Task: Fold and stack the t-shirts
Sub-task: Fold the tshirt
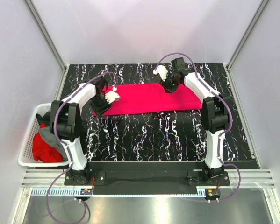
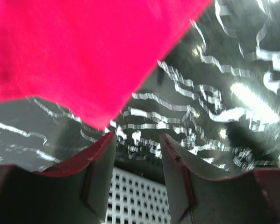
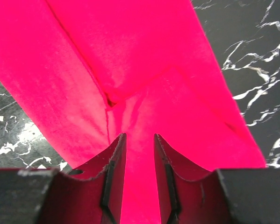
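Note:
A crimson-pink t-shirt [image 1: 149,98] lies folded into a long flat strip across the middle of the black marble table [image 1: 154,135]. My left gripper [image 1: 102,105] is at the strip's left end. In the left wrist view it [image 2: 137,135] stands open with nothing between its fingers, and the shirt's corner [image 2: 83,51] lies just beyond the left finger. My right gripper [image 1: 169,86] hovers over the strip, right of its middle. The right wrist view shows it [image 3: 139,136] open over the cloth [image 3: 144,60], where a seam and fold meet.
A white lattice basket [image 1: 27,140] sits off the table's left edge, holding a red shirt [image 1: 46,149], a grey one [image 1: 48,135] and a black one [image 1: 44,115]. Its lattice [image 2: 135,196] shows between the left fingers. Walls enclose the table.

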Controlling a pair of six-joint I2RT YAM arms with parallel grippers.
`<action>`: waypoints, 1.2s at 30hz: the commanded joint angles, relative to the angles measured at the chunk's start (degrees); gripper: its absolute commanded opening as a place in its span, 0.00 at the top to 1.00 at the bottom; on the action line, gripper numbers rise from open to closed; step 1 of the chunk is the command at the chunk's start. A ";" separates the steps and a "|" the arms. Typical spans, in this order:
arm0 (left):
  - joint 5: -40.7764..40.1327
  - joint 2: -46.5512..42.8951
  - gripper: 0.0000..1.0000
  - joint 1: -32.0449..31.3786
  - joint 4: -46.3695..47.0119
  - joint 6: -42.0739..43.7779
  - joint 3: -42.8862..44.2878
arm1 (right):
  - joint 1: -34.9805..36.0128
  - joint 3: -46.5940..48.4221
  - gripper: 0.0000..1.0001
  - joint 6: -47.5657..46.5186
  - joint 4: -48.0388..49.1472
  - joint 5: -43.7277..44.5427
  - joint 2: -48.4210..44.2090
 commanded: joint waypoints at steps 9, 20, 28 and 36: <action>-2.50 3.88 0.50 0.11 3.33 4.76 2.36 | -0.16 -1.76 0.63 4.40 2.26 -1.15 -3.12; -8.21 9.16 0.97 0.03 5.97 3.10 2.89 | -0.16 -5.54 0.64 5.63 2.17 -0.27 -5.67; -0.33 -3.22 1.00 -5.24 -2.63 8.18 -6.95 | -0.69 -11.07 0.67 9.05 2.35 4.56 -10.42; 9.01 -9.65 1.00 -19.91 -17.23 10.30 -11.00 | -5.87 -14.94 0.69 15.39 1.91 4.74 -11.74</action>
